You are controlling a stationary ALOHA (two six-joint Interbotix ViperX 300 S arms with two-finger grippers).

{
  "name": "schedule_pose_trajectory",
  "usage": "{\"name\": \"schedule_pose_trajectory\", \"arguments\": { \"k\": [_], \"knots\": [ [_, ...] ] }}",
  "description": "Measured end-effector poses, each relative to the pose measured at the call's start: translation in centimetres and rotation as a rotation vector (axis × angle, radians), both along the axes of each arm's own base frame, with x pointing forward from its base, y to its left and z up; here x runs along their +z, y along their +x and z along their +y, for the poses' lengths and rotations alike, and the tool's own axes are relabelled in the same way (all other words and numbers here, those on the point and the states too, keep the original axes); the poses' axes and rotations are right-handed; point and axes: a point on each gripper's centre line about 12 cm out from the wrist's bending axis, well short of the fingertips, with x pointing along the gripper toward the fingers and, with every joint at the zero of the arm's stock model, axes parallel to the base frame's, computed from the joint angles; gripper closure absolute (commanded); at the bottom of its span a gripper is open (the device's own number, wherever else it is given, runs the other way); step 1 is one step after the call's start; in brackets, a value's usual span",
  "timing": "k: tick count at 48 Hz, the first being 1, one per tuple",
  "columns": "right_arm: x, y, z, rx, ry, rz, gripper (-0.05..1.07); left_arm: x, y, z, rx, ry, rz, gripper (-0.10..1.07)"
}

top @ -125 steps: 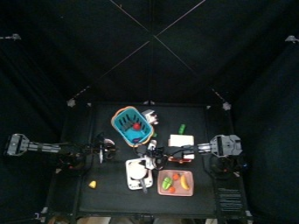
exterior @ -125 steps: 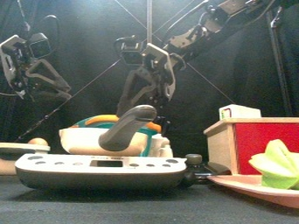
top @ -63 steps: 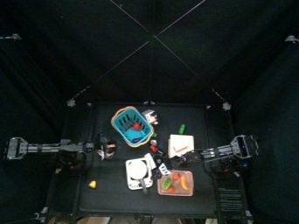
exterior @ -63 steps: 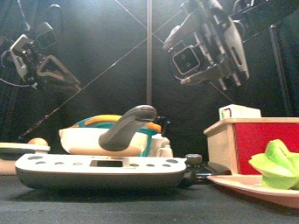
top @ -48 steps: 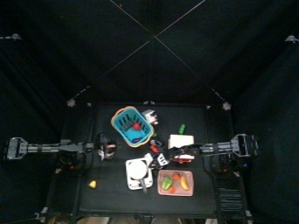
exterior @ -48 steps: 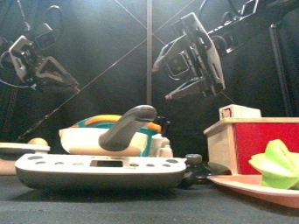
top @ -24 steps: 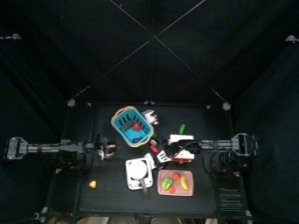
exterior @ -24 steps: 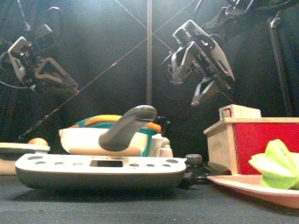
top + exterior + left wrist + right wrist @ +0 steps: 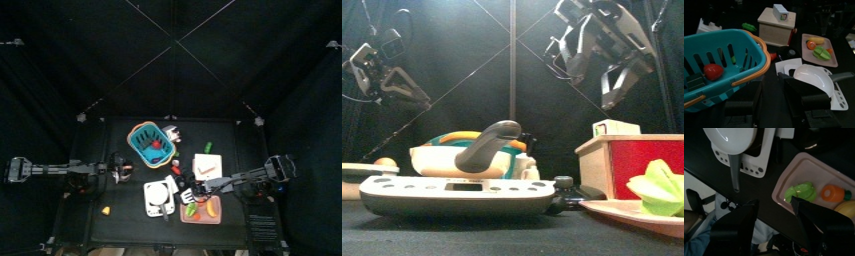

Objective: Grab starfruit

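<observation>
Currently pink tray [image 9: 791,178] holding starfruit [image 9: 802,192], orange piece [image 9: 833,193], yellow piece beside it. Blue basket [image 9: 724,42] holding red fruit [image 9: 713,71]. Starfruit looking yellow-green, ridged, lying on tray's bare pink. Right pincer [image 9: 776,210] hanging over tray, jaws spread wide, gripping nothing. Left pincer [image 9: 118,171] parked by basket; grip state unclear.

1. The top view looks straight down from high above — the table [image 9: 94,190] sits small in mid-frame.
2. The front view looks level from the table's front edge, close to the white toy stove.
3. The left wrist view faces the blue basket [image 9: 724,60] closely.
4. The right wrist view looks down on the pink tray [image 9: 801,170] — also seen in the other three views.
</observation>
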Motion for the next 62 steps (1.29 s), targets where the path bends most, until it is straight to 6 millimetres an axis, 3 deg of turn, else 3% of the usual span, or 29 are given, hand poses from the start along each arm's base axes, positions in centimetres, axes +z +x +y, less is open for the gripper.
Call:
{"name": "schedule_pose_trajectory", "arguments": {
  "k": [19, 37, 62],
  "knots": [
    [-3.5, -0.6, 3.7, -0.153, -0.098, 0.041, 0.07, 0.0, 0.0, 0.0, 0.000, 0.001, 0.000, 0.27],
    [-5.1, -2.0, 6.1, -0.217, -0.090, 0.108, 0.01, 0.0, 0.0, 0.0, 0.000, 0.002, -0.001, 0.27],
    [-8.9, -2.0, 5.9, -0.229, -0.132, 0.191, 0.01, -0.2, -0.1, 0.0, 0.000, 0.001, 0.005, 0.27]
  ]
}}
